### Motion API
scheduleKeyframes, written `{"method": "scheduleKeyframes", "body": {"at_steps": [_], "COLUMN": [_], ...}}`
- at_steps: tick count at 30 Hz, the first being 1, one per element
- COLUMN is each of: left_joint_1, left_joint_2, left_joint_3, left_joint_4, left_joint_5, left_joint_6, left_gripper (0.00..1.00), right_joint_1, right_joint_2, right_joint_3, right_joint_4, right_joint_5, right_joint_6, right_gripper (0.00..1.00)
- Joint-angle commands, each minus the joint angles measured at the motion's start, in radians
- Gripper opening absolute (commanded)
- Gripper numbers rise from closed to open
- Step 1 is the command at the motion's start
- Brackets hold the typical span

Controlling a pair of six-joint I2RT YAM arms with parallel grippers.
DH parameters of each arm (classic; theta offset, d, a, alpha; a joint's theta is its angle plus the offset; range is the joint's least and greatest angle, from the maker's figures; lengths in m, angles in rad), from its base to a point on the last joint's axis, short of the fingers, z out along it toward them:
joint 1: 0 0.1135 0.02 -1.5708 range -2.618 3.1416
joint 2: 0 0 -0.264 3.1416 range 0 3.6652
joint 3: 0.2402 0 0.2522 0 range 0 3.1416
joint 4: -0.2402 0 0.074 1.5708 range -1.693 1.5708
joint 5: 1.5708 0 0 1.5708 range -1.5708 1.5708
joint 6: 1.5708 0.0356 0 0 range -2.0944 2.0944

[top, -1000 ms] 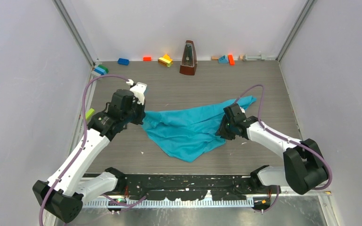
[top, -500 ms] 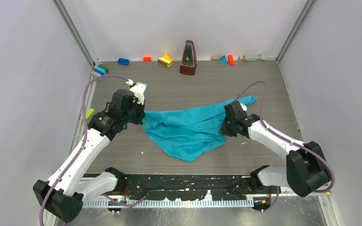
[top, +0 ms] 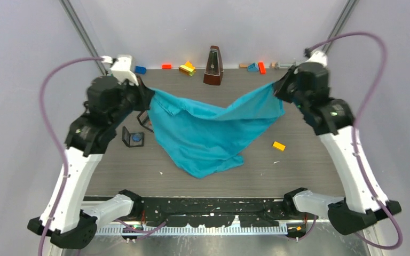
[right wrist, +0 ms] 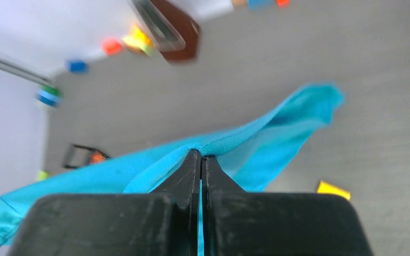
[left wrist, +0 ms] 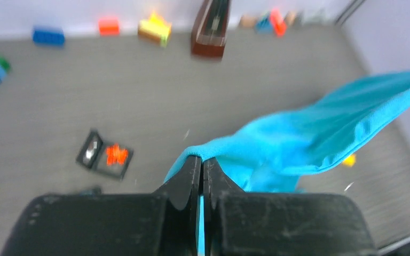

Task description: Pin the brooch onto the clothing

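The teal clothing (top: 208, 128) is held up, stretched above the grey wood-grain table (top: 299, 176), with its lower fold sagging towards the surface. One upper corner is pinched in the left gripper (left wrist: 202, 160), and the other is clamped in the right gripper (right wrist: 200, 156). The table is enclosed by pale lilac walls (top: 26, 80). A brown metronome (top: 213, 65) and small coloured blocks (top: 187, 68) are lined along the back wall. A yellow block (top: 278, 145) and an open black case (top: 133, 137) are seen on the table near the cloth.
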State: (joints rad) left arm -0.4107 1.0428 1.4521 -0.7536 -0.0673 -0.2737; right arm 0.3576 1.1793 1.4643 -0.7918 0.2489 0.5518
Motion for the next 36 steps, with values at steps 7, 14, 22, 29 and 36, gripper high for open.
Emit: {"method": "scheduleKeyframes", "body": {"at_steps": [7,14,22,29,36], "left_joint_1": [0.006,0.006,0.006,0.006,0.049], "left_joint_2": [-0.013,-0.043,-0.063,0.109,0.331], "left_joint_3": [0.612,0.79,0.649,0.527,0.599], "left_joint_4": [-0.163,-0.21,-0.121,-0.113,-0.117], "left_joint_5": [0.167,0.248,0.279,0.254,0.14], "left_joint_6": [-0.038,-0.062,-0.087,-0.036,0.05], "left_gripper": [0.0,0.0,0.0,0.0,0.0], "right_joint_1": [0.002,0.001,0.001,0.002,-0.048], "right_joint_2": [-0.161,-0.259,-0.271,-0.189,-0.009], "right_joint_3": [0.604,0.683,0.598,0.384,0.317], "right_joint_4": [-0.15,-0.16,-0.217,-0.164,0.001], "right_joint_5": [0.019,-0.038,0.075,0.193,0.136], "right_joint_6": [-0.138,-0.121,-0.101,-0.097,-0.097], "right_gripper": [0.0,0.01,0.0,0.0,0.0]}}
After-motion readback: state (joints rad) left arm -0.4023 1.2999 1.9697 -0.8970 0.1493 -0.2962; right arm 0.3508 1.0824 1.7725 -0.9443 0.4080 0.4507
